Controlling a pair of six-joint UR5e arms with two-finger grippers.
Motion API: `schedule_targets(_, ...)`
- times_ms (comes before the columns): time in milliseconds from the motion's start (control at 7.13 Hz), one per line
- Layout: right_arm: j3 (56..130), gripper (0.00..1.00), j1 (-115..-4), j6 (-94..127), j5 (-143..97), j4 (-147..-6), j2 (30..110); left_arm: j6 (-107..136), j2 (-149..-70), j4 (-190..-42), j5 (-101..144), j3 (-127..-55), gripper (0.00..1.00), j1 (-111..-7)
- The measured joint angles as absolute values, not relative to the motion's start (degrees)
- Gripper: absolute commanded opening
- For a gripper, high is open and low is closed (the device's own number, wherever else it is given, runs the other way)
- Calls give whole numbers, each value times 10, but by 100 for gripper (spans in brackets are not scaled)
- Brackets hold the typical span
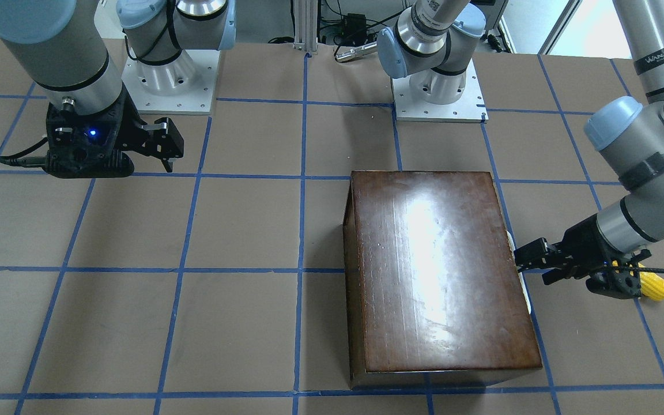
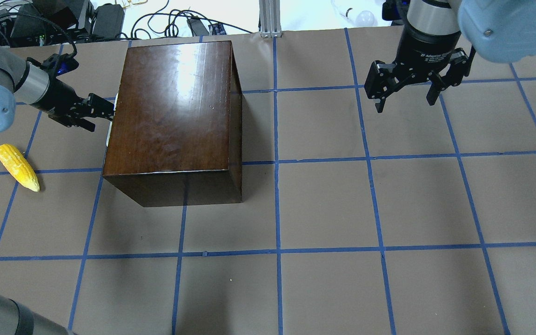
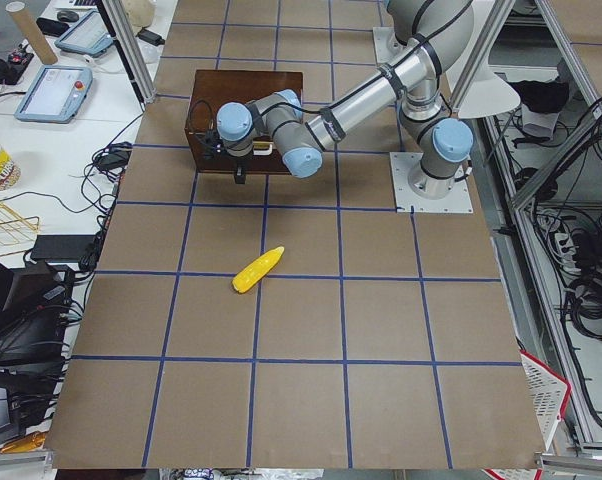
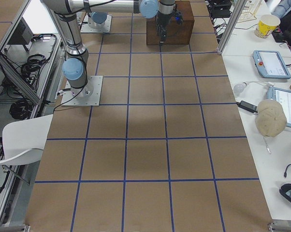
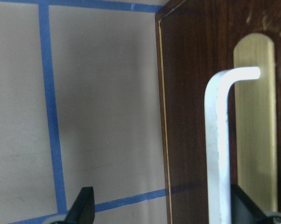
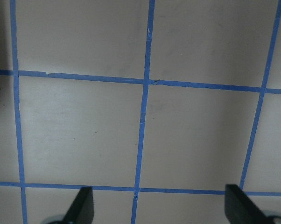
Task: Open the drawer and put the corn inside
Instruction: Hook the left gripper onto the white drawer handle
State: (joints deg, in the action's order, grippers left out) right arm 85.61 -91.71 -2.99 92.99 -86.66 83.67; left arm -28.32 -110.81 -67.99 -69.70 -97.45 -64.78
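The glossy dark-brown box [image 2: 170, 107] [image 1: 441, 271] stands on the table with its drawer shut. The left wrist view shows the drawer's dark front panel [image 5: 192, 93], with a brass plate [image 5: 255, 116] and a pale metal handle [image 5: 219, 149]. My left gripper [image 2: 105, 109] [image 1: 519, 259] [image 5: 164, 210] is open right at that front. The handle lies between its fingers, close against one finger [image 5: 245, 205]. The yellow corn [image 2: 16, 166] [image 1: 655, 283] [image 3: 258, 270] lies on the table beside my left arm, apart from the box. My right gripper [image 2: 405, 100] [image 1: 168, 155] [image 6: 159, 210] is open and empty, hovering far from the box.
The table is brown paper with a grid of blue tape [image 2: 275, 163]. The arm bases [image 1: 170, 86] [image 1: 438, 92] stand at the robot's edge. Cables and gear [image 2: 63, 18] lie beyond the far edge behind the box.
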Motion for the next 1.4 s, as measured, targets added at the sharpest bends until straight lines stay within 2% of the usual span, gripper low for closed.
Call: schedule_targets(1402,856,100,-917,-30,930,-867,837,-285,-1118,-672,-704,-975,100,-640)
